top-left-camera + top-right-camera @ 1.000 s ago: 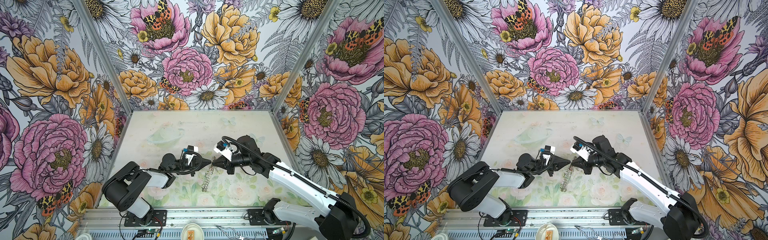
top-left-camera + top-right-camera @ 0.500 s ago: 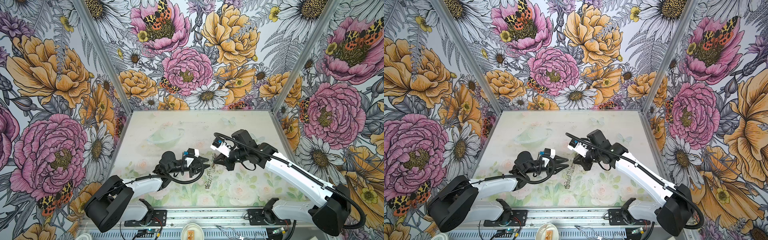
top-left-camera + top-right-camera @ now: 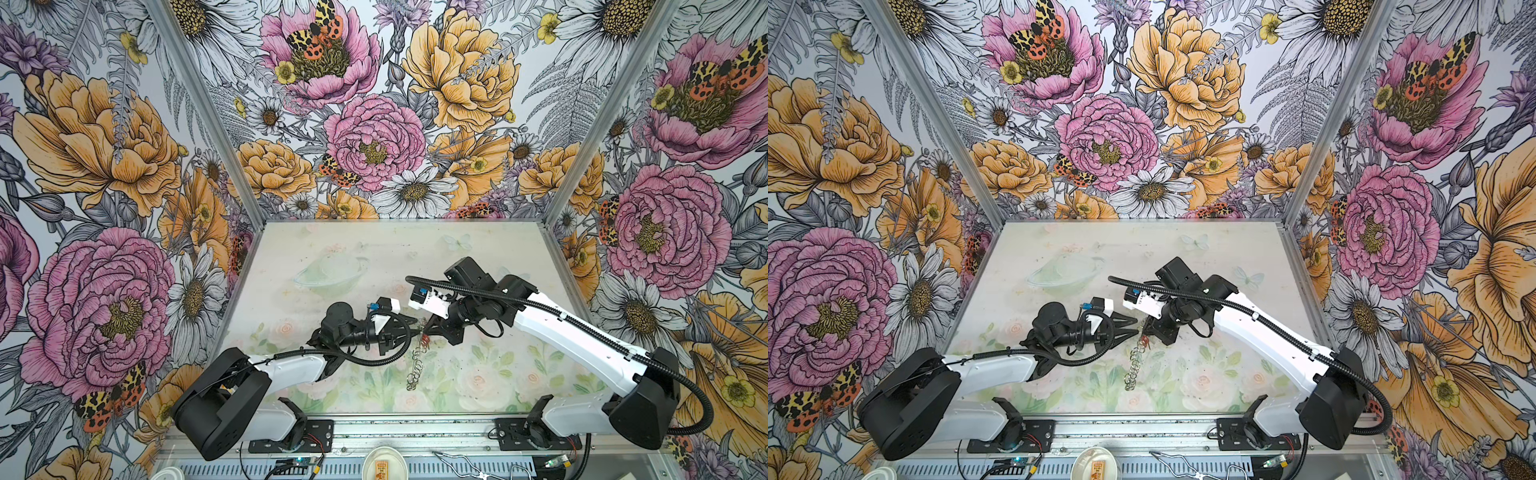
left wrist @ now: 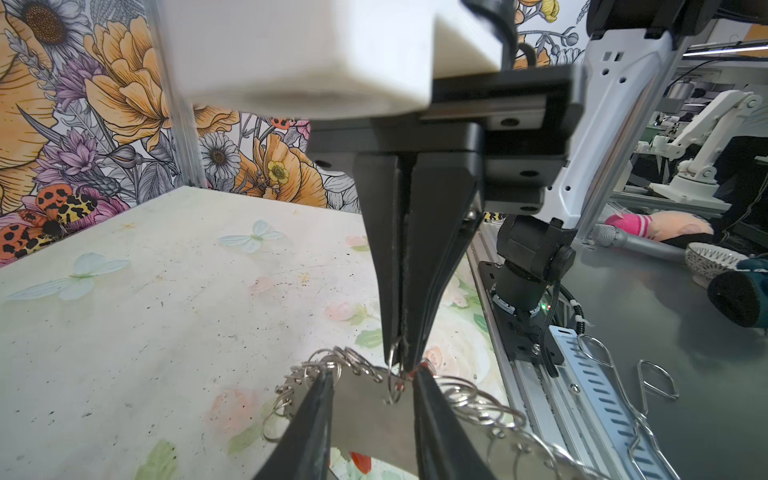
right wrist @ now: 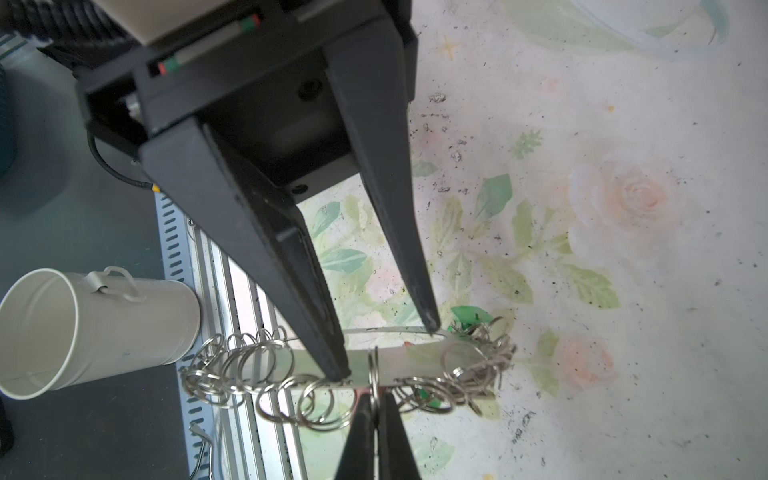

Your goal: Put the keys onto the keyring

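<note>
The keyring (image 3: 417,360) is up off the table (image 3: 374,257), over its front half and about midway between the side edges. It hangs edge-on in both top views, with its fringe of small silver split rings (image 5: 232,365) trailing down toward the front edge. Whether its low end touches the surface I can't tell. A red key head (image 3: 1144,341) shows near its top, and a green key head (image 5: 469,314) sits among the split rings at one end. The right gripper (image 5: 376,398) has its fingers pressed together on one split ring at the keyring's upper rim. The left gripper (image 5: 382,345) comes in from the opposite side with its fingers spread, one tip at each side of the flat grey band. Whether they press it is not clear. Off the table's front edge, a white tin cup (image 5: 87,332) stands upright on the grey bench (image 5: 62,199).
</note>
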You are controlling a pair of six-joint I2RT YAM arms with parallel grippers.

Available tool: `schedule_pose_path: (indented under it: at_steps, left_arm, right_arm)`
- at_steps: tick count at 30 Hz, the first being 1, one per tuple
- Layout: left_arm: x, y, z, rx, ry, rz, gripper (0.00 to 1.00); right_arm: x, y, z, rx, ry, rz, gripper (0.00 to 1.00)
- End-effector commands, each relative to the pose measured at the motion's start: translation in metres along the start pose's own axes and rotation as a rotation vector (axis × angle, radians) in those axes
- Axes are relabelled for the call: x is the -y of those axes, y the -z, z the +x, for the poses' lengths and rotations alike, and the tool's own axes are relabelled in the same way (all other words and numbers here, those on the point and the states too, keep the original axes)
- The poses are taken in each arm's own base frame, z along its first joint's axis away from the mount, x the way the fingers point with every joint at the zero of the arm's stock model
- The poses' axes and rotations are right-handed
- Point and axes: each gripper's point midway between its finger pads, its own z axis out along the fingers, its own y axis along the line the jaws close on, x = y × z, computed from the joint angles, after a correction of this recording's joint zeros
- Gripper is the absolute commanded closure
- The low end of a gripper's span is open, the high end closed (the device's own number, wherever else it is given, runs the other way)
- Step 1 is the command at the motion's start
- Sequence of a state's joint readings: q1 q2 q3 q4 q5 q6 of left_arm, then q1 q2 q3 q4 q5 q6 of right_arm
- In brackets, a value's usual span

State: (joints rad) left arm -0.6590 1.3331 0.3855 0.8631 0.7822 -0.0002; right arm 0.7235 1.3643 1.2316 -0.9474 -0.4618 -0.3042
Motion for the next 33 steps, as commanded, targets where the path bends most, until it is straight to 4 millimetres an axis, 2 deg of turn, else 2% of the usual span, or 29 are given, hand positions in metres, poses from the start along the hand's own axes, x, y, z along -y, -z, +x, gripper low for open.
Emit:
schedule_pose_path:
  at_steps: [1,6,15,23,26,29,33]
  left_arm:
    - [0.007,-0.004,-0.003,0.005,-0.004,0.048,0.69]
    - [0.008,-0.006,-0.005,0.010,-0.001,0.054,0.78]
    - [0.008,-0.009,-0.007,0.018,0.013,0.075,0.80]
    - [0.007,-0.008,-0.012,0.044,0.026,0.074,1.00]
    - [0.004,-0.007,-0.015,0.060,0.026,0.051,1.00]
    - [0.000,-0.005,-0.016,0.070,0.020,0.016,1.00]
    - [-0.002,-0.003,-0.019,0.075,0.014,-0.006,1.00]
  right_arm:
    - [-0.001,0.010,-0.019,0.048,0.051,0.013,1.00]
    - [-0.005,0.007,-0.019,0.046,0.056,-0.008,1.00]
    - [-0.006,0.003,-0.018,0.037,0.058,-0.019,1.00]
    - [-0.007,0.002,-0.019,0.042,0.057,-0.031,1.00]
    - [0.000,0.002,-0.016,0.027,0.043,0.006,1.00]
    - [0.008,0.008,-0.014,0.037,0.003,0.036,0.87]
    - [0.019,0.020,-0.009,0.076,-0.054,0.085,0.79]
